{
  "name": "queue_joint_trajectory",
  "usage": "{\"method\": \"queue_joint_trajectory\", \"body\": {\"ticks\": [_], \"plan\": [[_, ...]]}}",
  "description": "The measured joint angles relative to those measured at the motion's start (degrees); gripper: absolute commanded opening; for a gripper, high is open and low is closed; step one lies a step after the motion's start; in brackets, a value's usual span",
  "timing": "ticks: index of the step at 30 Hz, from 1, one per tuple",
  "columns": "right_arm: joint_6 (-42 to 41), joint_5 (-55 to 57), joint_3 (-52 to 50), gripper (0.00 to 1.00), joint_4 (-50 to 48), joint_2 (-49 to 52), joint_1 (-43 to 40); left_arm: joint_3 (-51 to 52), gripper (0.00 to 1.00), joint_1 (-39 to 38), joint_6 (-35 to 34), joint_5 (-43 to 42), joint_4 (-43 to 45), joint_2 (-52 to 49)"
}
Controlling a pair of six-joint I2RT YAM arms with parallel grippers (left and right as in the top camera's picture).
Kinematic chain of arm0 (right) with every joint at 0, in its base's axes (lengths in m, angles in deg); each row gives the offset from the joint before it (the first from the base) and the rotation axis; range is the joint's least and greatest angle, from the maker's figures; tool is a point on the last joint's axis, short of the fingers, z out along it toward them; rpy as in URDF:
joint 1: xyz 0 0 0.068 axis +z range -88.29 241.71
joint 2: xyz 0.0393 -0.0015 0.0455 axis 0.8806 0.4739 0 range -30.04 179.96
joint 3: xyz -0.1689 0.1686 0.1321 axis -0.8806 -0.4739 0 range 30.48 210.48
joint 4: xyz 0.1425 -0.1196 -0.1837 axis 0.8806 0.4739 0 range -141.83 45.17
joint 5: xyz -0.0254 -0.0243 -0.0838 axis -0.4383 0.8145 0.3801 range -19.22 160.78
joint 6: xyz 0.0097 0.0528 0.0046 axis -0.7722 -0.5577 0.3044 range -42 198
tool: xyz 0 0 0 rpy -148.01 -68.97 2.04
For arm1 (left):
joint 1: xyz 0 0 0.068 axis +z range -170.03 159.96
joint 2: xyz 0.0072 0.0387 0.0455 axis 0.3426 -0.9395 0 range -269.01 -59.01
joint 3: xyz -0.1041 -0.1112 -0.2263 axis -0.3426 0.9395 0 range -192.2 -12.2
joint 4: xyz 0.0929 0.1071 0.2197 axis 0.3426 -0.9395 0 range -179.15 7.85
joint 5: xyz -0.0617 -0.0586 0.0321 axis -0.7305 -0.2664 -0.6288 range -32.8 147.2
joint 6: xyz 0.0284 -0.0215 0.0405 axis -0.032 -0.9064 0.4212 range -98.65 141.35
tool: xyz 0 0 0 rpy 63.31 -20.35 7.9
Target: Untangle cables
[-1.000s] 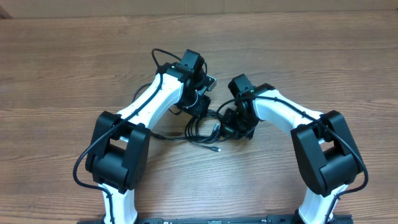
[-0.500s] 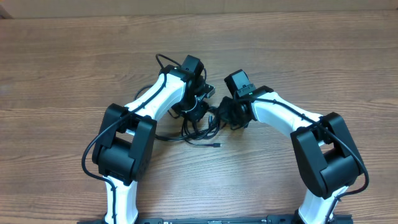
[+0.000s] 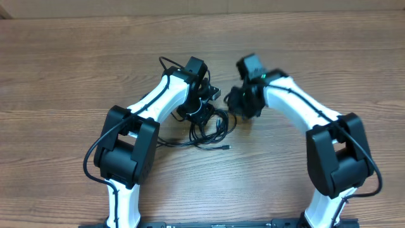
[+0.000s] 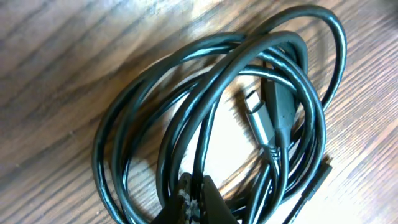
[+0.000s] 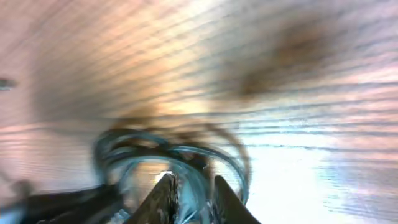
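Left tool (image 4: 194, 193): fingers pressed together at the near edge of the coil, with strands running in under the tips; I cannot tell whether one is pinched.
Right tool (image 5: 189, 194): fingers a narrow gap apart, nothing clearly gripped; this wrist view is badly blurred.
Cables (image 3: 212, 128): thin black cords bunched in overlapping loops on the counter (image 3: 76, 63), lying between the two arms, close under the left tool and just beside the right one.
Silver plug (image 4: 258, 117): lies flat inside the loops, on the wood.
Loose ends: one cord trails off to the left along the counter; another ends in a small plug (image 3: 226, 147) at the near side of the bundle.
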State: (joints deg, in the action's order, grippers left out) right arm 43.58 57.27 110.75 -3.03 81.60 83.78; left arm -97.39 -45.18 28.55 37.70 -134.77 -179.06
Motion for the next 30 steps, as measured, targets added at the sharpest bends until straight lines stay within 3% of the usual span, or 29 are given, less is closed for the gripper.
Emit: {"method": "queue_joint_trajectory", "body": {"ticks": [7,14,17,30], "plan": [[0.11,-5.07,2.56,0.18,6.78,-0.02,1.46,0.07,0.04,0.00,-1.25,-0.26,0.90,0.00],[-5.68,-6.14,-2.10,0.18,1.73,-0.02,5.33,0.09,0.04,0.00,-1.25,-0.28,0.96,0.00],[-8.74,-4.98,-3.37,0.25,0.90,-0.02,6.80,0.09,0.04,0.00,-1.27,-0.28,0.98,0.00],[-15.98,5.49,-3.80,0.26,0.79,-0.02,10.91,0.09,0.04,0.00,-1.27,-0.26,0.98,0.00]]}}
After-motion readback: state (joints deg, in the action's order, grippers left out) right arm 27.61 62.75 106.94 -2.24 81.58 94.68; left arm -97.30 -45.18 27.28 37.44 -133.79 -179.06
